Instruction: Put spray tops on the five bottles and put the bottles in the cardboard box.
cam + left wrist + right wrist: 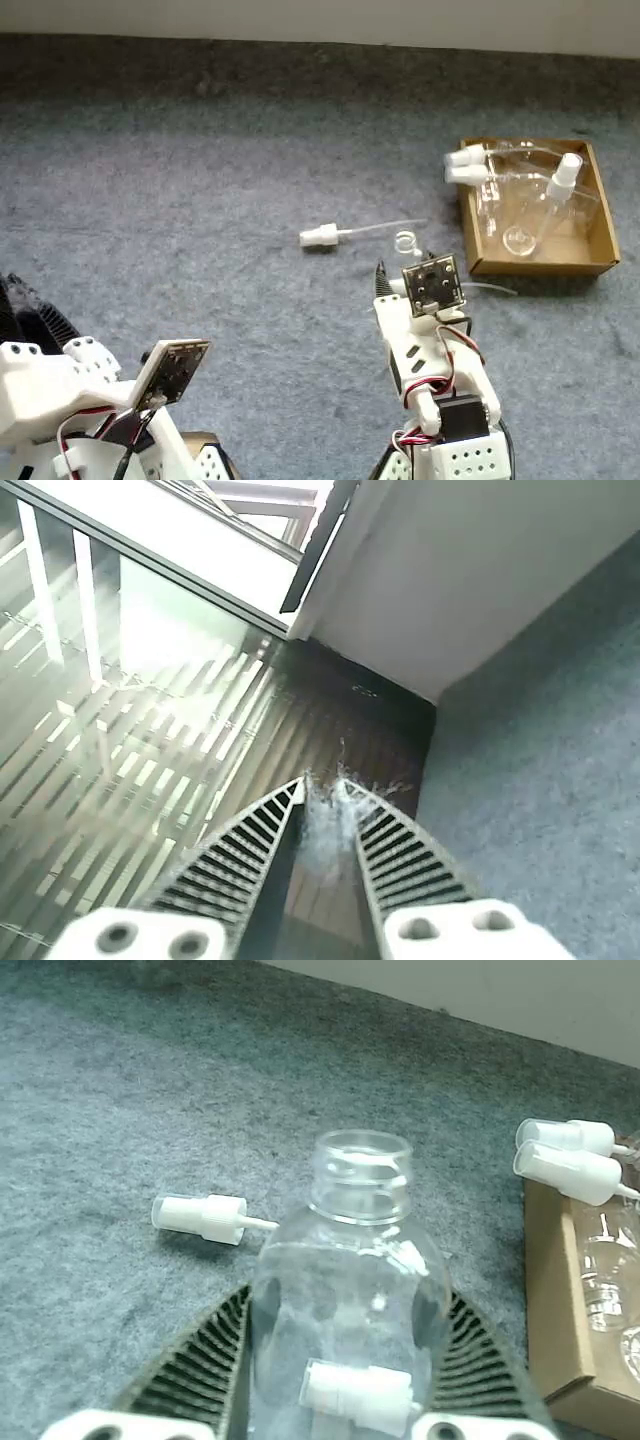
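My right gripper (347,1300) is shut on a clear bottle (350,1260) with no top on; its bare mouth points away from the wrist. In the high view that bottle (405,242) sits just left of the cardboard box (540,266). One loose white spray top (320,237) lies on the carpet left of the bottle, its thin tube trailing toward the bottle; it is also in the right wrist view (200,1215). One capped bottle lies in the box, with uncapped bottles and loose spray tops. My left gripper (322,785) is raised off the carpet, open by a narrow gap with nothing in it.
Grey carpet (200,180) covers the work area, with a wall along the far edge. The left arm (60,390) stays at the near left corner. A thin clear tube (490,288) lies by the box's near wall. The box (550,1290) stands close beside the held bottle.
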Tool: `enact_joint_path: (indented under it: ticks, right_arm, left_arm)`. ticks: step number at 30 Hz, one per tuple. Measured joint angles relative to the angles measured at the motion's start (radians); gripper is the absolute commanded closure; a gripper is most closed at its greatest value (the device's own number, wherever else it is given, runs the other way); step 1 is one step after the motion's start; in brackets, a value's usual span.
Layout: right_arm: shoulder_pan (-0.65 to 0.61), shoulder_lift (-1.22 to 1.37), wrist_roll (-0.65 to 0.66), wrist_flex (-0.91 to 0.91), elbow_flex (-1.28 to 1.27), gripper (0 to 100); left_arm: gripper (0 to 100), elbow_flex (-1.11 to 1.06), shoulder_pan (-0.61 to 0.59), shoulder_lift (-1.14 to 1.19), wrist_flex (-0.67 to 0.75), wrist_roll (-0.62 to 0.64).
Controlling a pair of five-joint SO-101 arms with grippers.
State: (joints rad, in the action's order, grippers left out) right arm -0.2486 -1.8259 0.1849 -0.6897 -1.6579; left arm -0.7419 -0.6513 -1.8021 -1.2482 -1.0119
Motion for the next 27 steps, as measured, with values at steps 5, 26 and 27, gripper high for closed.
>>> enact_joint_path:
  ticks: [5,26,27]
  right_arm:
    - [0.0,0.0,0.0,0.0,0.0,86.4]
    - [0.107,0.0,0.0,0.0,0.0,86.4]
    - [0.118,0.0,0.0,0.0,0.0,86.4]
  left_arm:
    - [99,0.075,0.002,0.124,0.025,0.0]
    - [99,0.155,0.307,0.635,0.032,0.272]
    - [99,0.155,0.334,0.657,0.032,0.295]
